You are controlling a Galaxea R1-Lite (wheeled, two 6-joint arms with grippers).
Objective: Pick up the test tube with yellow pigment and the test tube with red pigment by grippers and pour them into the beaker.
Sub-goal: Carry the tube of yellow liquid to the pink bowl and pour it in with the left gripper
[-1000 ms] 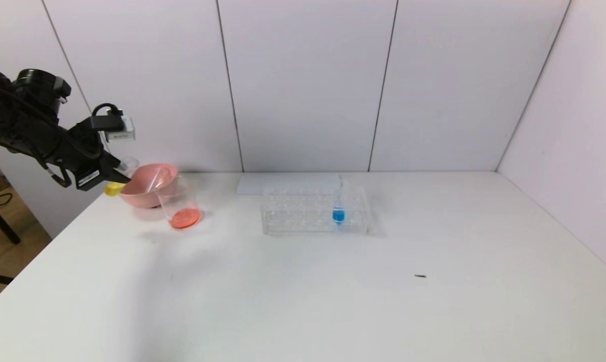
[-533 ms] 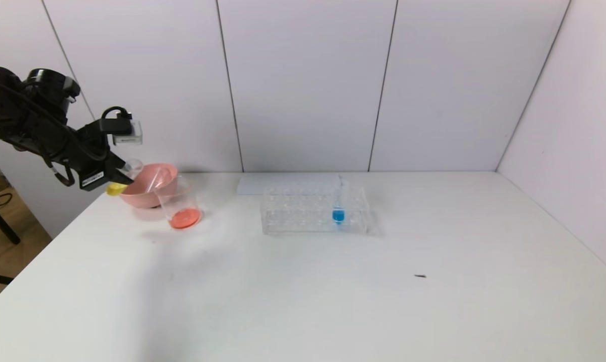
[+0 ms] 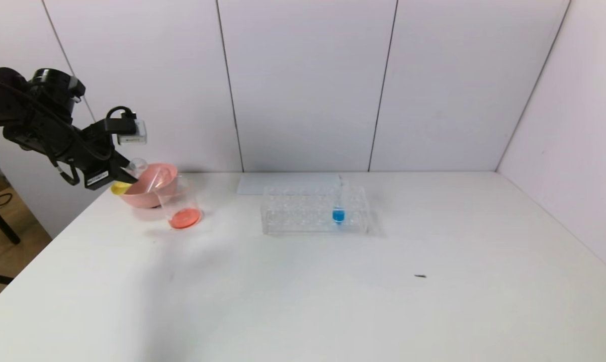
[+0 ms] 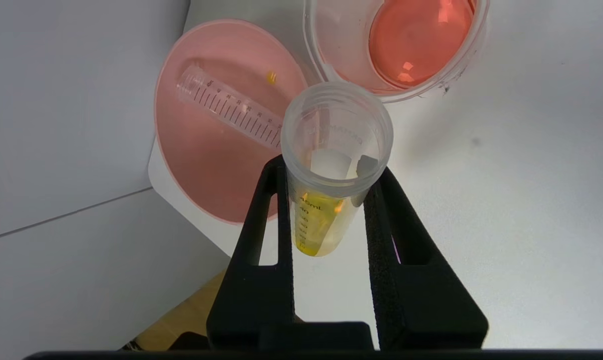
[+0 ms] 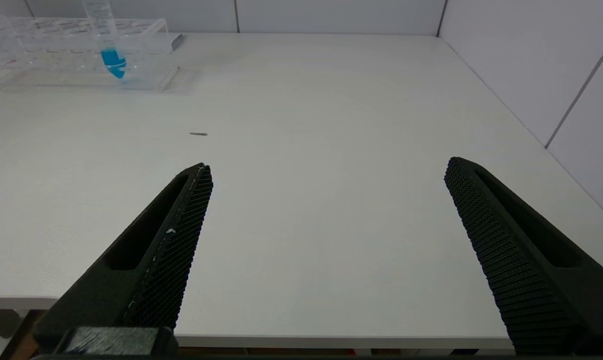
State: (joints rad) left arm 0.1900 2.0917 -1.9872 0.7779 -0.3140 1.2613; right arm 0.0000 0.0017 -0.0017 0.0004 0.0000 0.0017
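The test tube with yellow pigment point(image 4: 331, 170) is lying tilted, clamped in the left gripper point(image 4: 326, 200) beside the table's left edge, its open mouth pointing toward the beaker point(image 3: 178, 203). The beaker is standing upright, holding orange-red liquid at its bottom.

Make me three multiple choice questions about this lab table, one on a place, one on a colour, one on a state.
1. Where does the empty graduated tube lie?
A. rack
B. pink bowl
C. beaker

2. What colour is the liquid in the beaker?
A. orange-red
B. blue
C. green

3. How is the left end effector?
A. wide open
B. shut on the test tube with yellow pigment
C. out of view

Answers:
1 B, the tube rests inside the bowl.
2 A, its bottom shows orange-red.
3 B, both fingers press the tube's sides.
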